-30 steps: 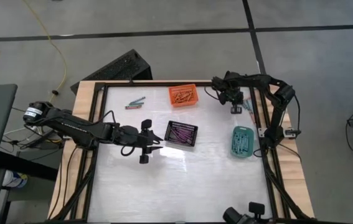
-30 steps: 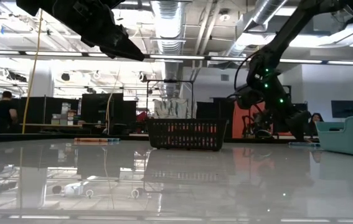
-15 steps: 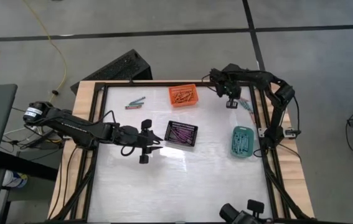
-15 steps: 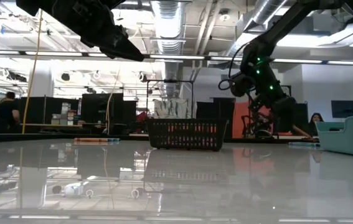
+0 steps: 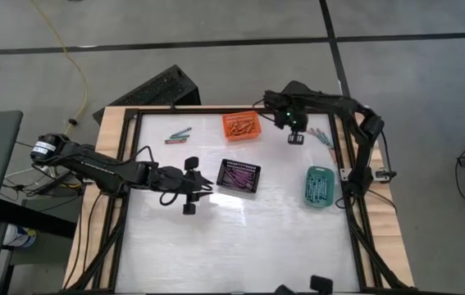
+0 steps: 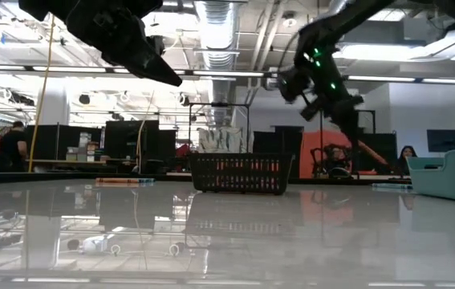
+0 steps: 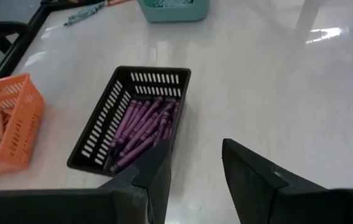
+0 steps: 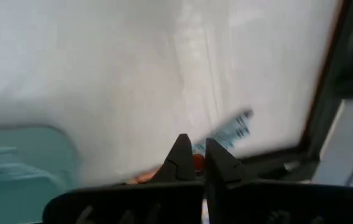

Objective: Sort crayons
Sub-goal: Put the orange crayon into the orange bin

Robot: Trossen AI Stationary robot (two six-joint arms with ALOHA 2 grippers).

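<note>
Three small plastic baskets on the white desk, one orange, one black, one teal, left gripper jaws apart and empty, right gripper jaws pinched on one orange-red crayon.

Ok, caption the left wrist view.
Open left pincer hovers beside the black basket of purple crayons.

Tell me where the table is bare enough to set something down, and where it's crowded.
Bare: the near half of the table, below the black basket and teal basket, and the strip between those two. Crowded: the far edge, with loose crayons, the orange basket, the right gripper and more crayons. The left gripper hangs beside the black basket.
</note>
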